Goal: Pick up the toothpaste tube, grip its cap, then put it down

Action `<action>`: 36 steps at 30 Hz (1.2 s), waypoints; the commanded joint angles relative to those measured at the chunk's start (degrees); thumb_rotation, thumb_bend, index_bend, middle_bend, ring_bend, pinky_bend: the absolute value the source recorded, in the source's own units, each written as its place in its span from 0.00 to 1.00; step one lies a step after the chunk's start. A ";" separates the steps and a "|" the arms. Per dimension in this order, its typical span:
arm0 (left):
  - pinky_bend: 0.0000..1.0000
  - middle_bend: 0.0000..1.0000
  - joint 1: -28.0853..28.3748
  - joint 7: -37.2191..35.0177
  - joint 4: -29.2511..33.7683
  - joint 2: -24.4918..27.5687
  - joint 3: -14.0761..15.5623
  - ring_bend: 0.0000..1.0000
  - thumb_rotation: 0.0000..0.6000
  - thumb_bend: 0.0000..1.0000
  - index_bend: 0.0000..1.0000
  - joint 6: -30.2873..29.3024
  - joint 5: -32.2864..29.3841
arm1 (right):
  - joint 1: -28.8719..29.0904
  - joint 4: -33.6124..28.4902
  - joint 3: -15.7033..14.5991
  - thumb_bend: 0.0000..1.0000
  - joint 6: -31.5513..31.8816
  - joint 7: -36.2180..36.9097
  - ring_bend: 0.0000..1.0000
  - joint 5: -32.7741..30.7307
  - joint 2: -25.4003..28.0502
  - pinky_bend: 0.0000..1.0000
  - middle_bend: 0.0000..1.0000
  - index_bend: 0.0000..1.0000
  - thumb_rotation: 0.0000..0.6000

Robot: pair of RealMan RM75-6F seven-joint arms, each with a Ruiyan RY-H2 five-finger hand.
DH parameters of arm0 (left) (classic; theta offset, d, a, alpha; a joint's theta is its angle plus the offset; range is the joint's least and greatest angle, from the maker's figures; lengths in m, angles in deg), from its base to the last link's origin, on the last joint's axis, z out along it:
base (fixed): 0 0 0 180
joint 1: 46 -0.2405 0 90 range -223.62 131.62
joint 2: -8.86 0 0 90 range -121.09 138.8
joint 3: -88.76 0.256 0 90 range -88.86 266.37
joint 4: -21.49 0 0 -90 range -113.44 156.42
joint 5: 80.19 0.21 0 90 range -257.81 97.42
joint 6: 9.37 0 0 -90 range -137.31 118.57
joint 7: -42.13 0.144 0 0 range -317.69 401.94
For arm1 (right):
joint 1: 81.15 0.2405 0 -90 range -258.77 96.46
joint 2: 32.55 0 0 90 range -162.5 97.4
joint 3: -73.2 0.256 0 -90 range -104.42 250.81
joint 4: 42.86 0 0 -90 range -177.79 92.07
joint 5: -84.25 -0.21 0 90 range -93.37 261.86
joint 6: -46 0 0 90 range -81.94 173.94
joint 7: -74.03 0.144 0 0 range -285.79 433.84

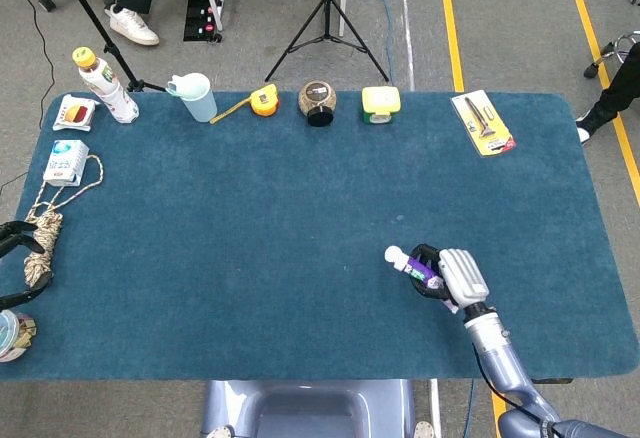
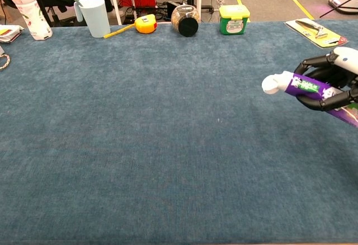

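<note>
Blue worktop, tube was up in your right hand, fingers wrapped round it. Bring the left in for that cap, keep it level.

Top edge of table, left to right: bottle, pitcher, tape measure, jar, tub, packaged tool far right. Rope lower left. Toothpaste tube in right hand, lower right.

The table wears matt, napped blue cloth; the toothpaste tube looks glossy plastic, its cap smooth white.
</note>
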 commanded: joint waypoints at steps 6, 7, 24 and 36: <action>0.28 0.29 2.12 2.35 2.15 0.77 -0.18 0.25 1.00 0.25 0.45 1.75 2.66 | 1.18 -2.11 -0.58 0.50 1.36 7.09 1.00 3.95 1.38 0.99 0.94 0.85 1.00; 0.28 0.29 2.39 2.62 2.42 0.86 -0.31 0.25 1.00 0.25 0.45 1.87 2.89 | 1.29 -2.26 -0.59 0.50 1.42 7.38 1.00 4.08 1.31 1.00 0.94 0.85 1.00; 0.32 0.29 10.84 9.88 5.48 -1.69 -0.97 0.26 1.00 0.21 0.31 10.27 9.70 | 4.66 -7.70 -2.32 0.50 -1.93 15.29 1.00 6.49 1.05 1.00 0.96 0.86 1.00; 0.32 0.14 17.50 21.26 4.28 -11.08 -1.77 0.13 0.49 0.16 0.10 14.06 16.52 | 6.71 -10.70 -1.35 0.50 -4.70 18.52 1.00 3.99 0.98 1.00 0.96 0.86 1.00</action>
